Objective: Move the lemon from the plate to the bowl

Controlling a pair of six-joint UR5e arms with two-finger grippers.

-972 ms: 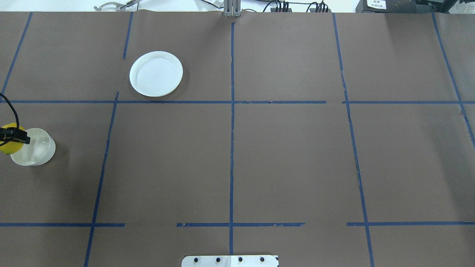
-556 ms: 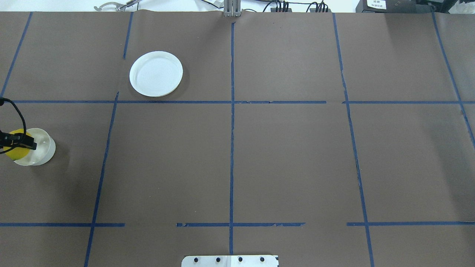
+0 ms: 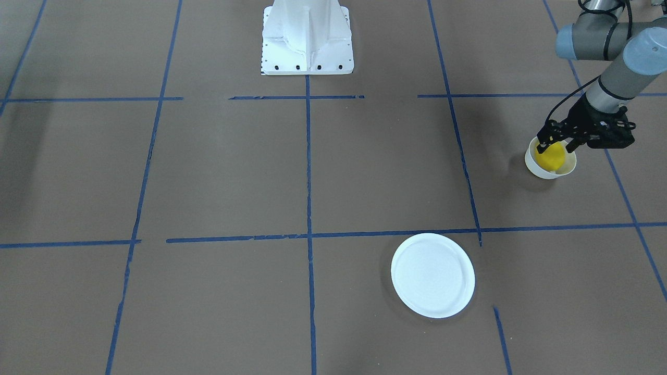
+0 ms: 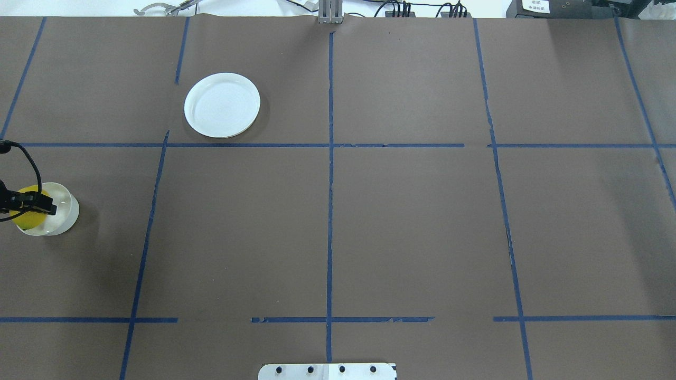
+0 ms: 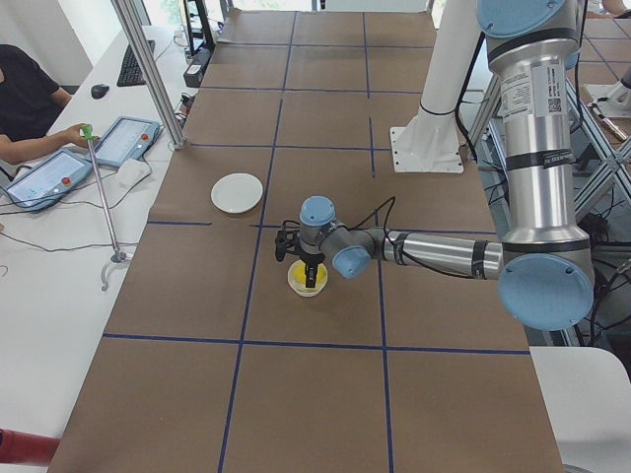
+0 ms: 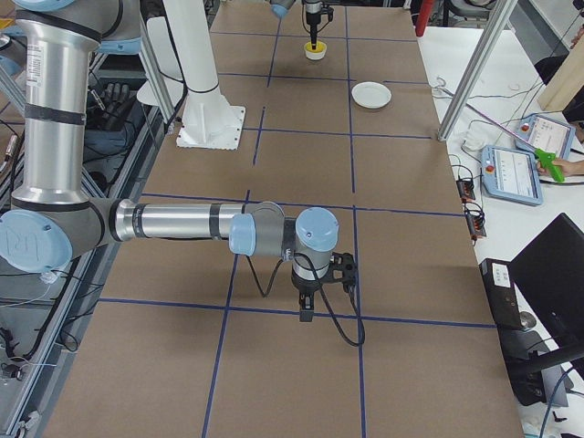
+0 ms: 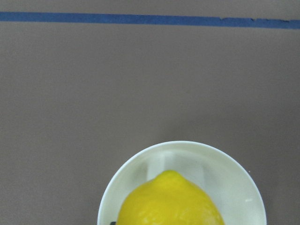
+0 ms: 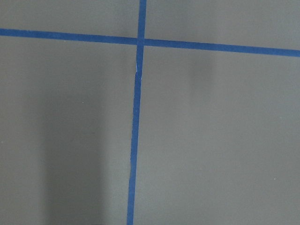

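Observation:
The yellow lemon (image 3: 552, 157) is held by my left gripper (image 3: 555, 148), whose black fingers stand on either side of it, shut on it. The lemon is held at the mouth of the cream bowl (image 3: 536, 167). In the overhead view the lemon (image 4: 27, 217) and left gripper (image 4: 30, 205) are over the bowl (image 4: 64, 212) at the far left edge. The left wrist view shows the lemon (image 7: 171, 201) over the bowl (image 7: 234, 171). The white plate (image 4: 222, 105) lies empty, far from the bowl. My right gripper (image 6: 307, 314) shows only in the exterior right view; I cannot tell its state.
The robot's white base (image 3: 307, 36) stands at the middle of the near table edge. Blue tape lines cross the brown table cover. The plate also shows in the front view (image 3: 432, 275). An operator and tablets are beside the table (image 5: 39, 172).
My left gripper has carried the lemon to the right and down, from the bowl's left rim to over the bowl's inside. The plate and the right arm have not moved.

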